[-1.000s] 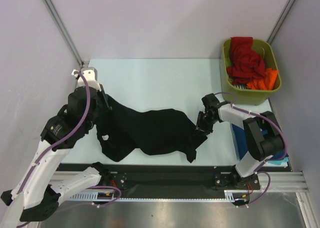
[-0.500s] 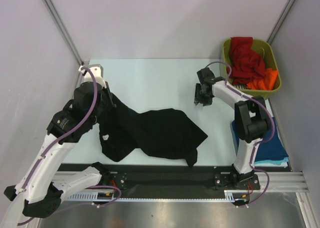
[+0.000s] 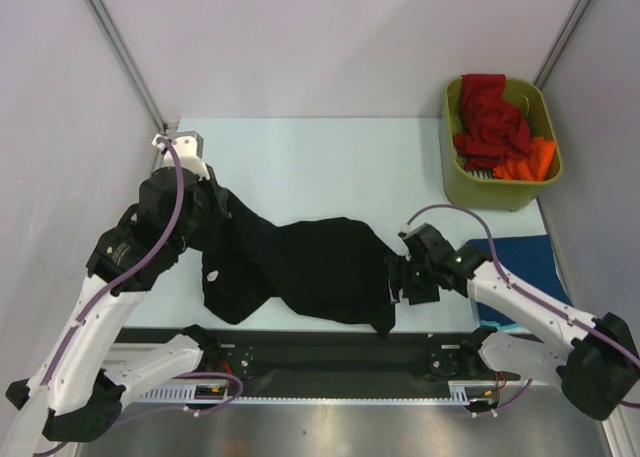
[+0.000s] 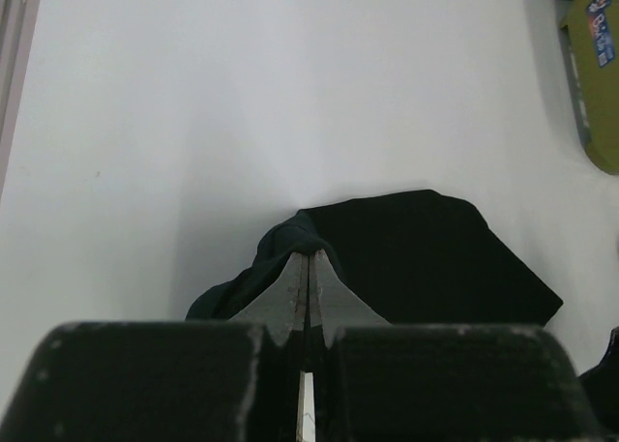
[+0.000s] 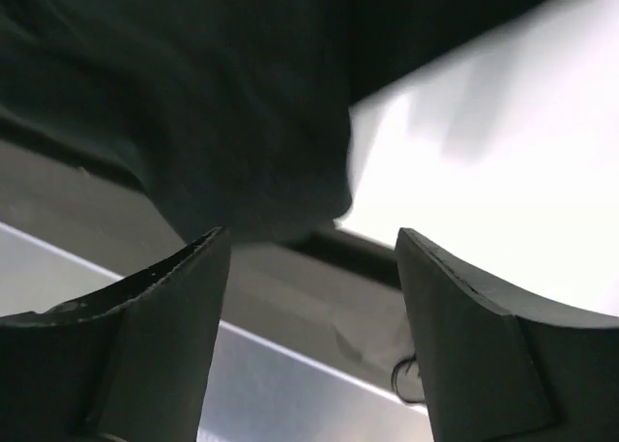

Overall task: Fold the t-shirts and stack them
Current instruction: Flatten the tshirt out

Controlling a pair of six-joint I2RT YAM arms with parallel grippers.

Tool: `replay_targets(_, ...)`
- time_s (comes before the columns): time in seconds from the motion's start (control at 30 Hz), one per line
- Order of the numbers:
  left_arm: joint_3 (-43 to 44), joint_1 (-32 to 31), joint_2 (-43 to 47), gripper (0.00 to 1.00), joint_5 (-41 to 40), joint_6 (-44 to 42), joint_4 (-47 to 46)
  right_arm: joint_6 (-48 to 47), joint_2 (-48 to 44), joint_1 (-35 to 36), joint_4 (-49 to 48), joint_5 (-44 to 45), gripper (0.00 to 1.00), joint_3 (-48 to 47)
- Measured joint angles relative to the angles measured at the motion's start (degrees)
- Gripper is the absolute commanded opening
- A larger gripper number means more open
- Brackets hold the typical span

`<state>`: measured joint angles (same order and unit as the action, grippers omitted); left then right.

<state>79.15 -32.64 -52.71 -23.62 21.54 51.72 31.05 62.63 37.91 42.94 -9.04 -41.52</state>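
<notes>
When we look down from above, we see the left gripper [image 4: 308, 273] at about 9 o'clock on the table [image 3: 320, 157]. Its two fingers are pressed tight together, and they pinch a bit of the black t-shirt [image 3: 310, 262], which bunches up at the tips. We see the black t-shirt lying crumpled across the middle of the table, from 9 o'clock over to about 5 o'clock. At its 5 o'clock end sits the right gripper [image 5: 309, 237]. Its fingers stand wide apart, the shirt's edge is just in front of them, and they hold nothing. Near it, at 4 o'clock, a dark blue t-shirt [image 3: 520, 255] lies flat. At 2 o'clock stands the green bin [image 3: 500, 192], with a red t-shirt [image 3: 488, 112] and an orange t-shirt [image 3: 530, 162] piled inside.
</notes>
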Motion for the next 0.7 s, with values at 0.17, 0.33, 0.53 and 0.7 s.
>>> replay_targets(0.17, -0.72, 0.04, 1.88, 0.00, 1.46, 1.49, 0.74, 4.17, -5.92, 0.70, -0.55, -2.62, 0.66, 7.48)
replay_targets(0.33, -1.38, 0.04, 3.61, 0.00, 1.60, 2.78, 2.16, 4.66, 1.05, -1.62, -6.25, -4.55, 0.58, 7.21)
replay_targets(0.53, -1.46, 0.07, 4.94, 0.00, 1.62, 3.91, 3.26, 2.05, 12.87, -3.54, -10.95, -6.99, 0.32, 5.35)
replay_targets(0.7, -1.49, 0.07, 6.29, 0.00, 1.27, 4.17, 4.81, 0.17, 12.63, -3.17, -9.70, -6.69, 0.00, 3.28)
